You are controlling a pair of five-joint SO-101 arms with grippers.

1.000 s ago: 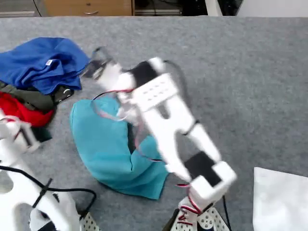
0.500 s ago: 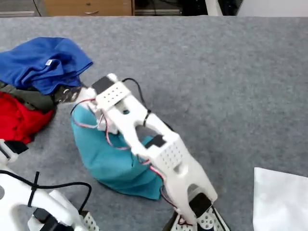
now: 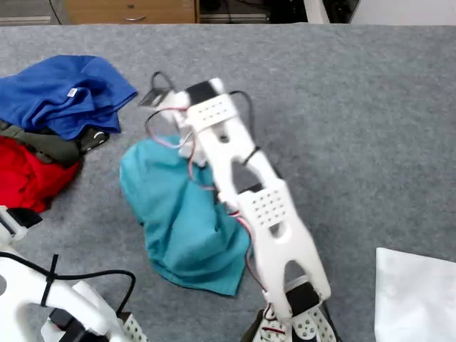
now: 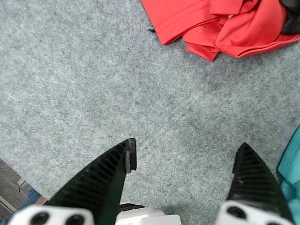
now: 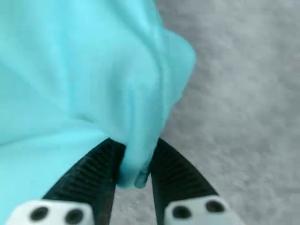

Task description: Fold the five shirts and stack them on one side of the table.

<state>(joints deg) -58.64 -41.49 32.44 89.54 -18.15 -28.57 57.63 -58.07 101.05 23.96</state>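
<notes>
1. Right claw (image 5: 133, 152) is clamped on a fold of the teal shirt (image 3: 187, 231).
2. Left claw (image 4: 185, 157) gapes wide over bare table (image 4: 70, 70), just beside the teal shirt.
3. Red shirt (image 3: 25, 174) and blue shirt (image 3: 64, 89) lie heaped left of the teal shirt.

Teal shirt (image 3: 178, 228) lies crumpled centrally; blue shirt (image 3: 60, 92) and red shirt (image 3: 25, 174) (both bunched) heaped left.

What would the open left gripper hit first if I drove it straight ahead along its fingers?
Probably the bare grey felt table top; the left gripper points down at it. The crumpled red shirt lies farther along, though depth is hard to judge.
</notes>
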